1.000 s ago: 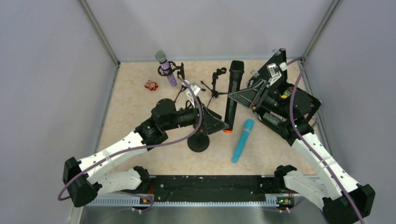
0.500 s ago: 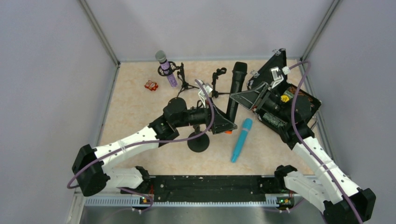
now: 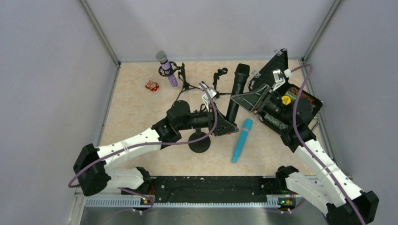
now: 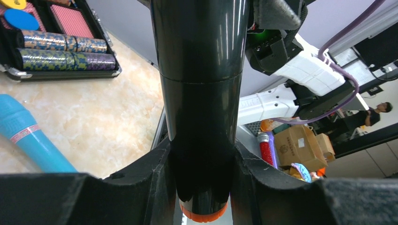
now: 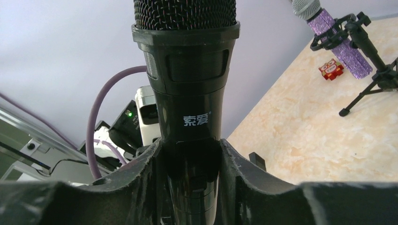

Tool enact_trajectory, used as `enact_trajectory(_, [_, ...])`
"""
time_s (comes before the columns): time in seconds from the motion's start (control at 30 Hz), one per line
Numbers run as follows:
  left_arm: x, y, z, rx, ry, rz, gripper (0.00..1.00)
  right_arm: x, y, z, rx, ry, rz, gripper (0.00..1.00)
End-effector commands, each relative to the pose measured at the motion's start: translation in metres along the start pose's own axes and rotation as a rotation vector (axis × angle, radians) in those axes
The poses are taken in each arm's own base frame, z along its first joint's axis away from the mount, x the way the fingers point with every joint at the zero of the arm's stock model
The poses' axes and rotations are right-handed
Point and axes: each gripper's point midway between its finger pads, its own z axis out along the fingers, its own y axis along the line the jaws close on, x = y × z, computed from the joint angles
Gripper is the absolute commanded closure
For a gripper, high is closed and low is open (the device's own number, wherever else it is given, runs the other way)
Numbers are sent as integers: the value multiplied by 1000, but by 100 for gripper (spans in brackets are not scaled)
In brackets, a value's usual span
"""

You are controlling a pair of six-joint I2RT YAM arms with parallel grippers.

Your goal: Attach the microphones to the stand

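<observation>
Beige marbled tabletop (image 3: 131, 103), grey walls (image 3: 47, 70), black microphone (image 3: 237, 86)

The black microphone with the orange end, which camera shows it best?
Top external. It shows the black microphone almost end to end, with the left gripper at its tail and the right gripper farther up the body. Left wrist shows only the lower body and orange end; right wrist only the mesh head and upper body.

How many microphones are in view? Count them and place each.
3. The purple microphone sits in a clip far left; the black microphone is clamped in both arms' jaws mid-table; the turquoise microphone lies on the table beside it. None seems hidden.
</observation>
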Motion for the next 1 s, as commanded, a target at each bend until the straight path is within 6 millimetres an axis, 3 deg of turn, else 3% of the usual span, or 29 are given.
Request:
enact_trajectory(0.0, [-21, -9, -11, -22, -96, 101, 100, -1, -10, 2, 20, -23, -50, 51])
enact_trajectory(0.1, [-24, -5, -14, -63, -104, 112, 100, 4, -16, 5, 30, 10, -52, 30])
enact_trajectory(0.3, [-24, -3, -24, -105, -117, 122, 100, 7, -10, 6, 20, 74, -116, 10])
enact_trajectory(0.5, [-20, -14, -33, -74, -109, 138, 100, 15, 10, 6, -84, 191, -210, 5])
enact_trajectory(0.73, [-5, -29, -40, 18, -65, 129, 100, 28, 38, -1, -297, 265, -161, 5])
enact_trajectory(0.97, [3, -27, -40, 40, -53, 102, 100, 28, 48, -2, -388, 259, -49, 9])
